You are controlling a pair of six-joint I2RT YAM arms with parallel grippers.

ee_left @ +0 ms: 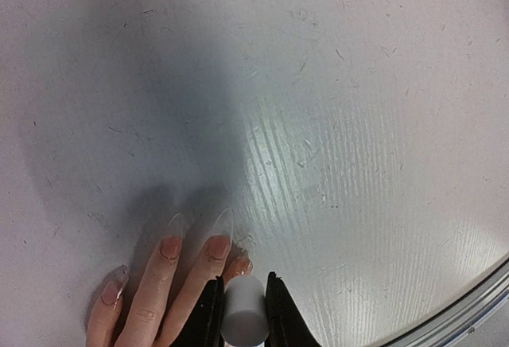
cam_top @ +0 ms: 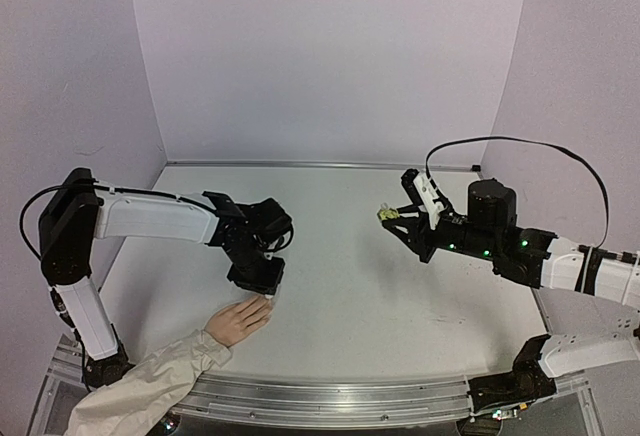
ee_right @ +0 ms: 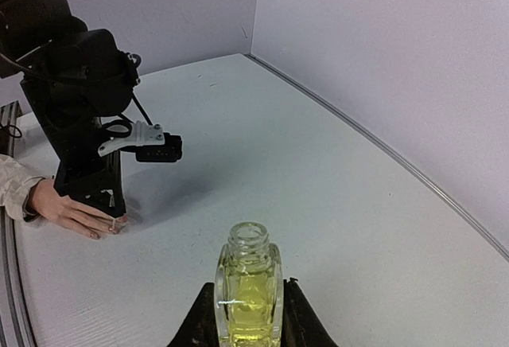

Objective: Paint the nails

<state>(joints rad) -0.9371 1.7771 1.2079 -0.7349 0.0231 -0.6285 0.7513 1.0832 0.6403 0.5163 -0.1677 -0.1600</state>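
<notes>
A pale peach hand [cam_top: 240, 321] in a beige sleeve [cam_top: 150, 381] lies flat near the table's front left. In the left wrist view its long clear nails [ee_left: 225, 221] point away from me. My left gripper [ee_left: 244, 283] is shut on a white cap [ee_left: 244, 311], held just above the rightmost visible finger's nail [ee_left: 238, 266]. Whatever hangs below the cap is hidden. From above, the left gripper [cam_top: 268, 294] stands over the fingertips. My right gripper [ee_right: 249, 295] is shut on an uncapped bottle of yellow-green liquid [ee_right: 249, 287], held above the table at the right [cam_top: 386, 215].
A metal rail [cam_top: 350, 396] runs along the table's near edge and shows again as the rail [ee_left: 477, 299] in the left wrist view. Lilac walls close off the back and sides. A black cable [cam_top: 560, 151] loops over the right arm.
</notes>
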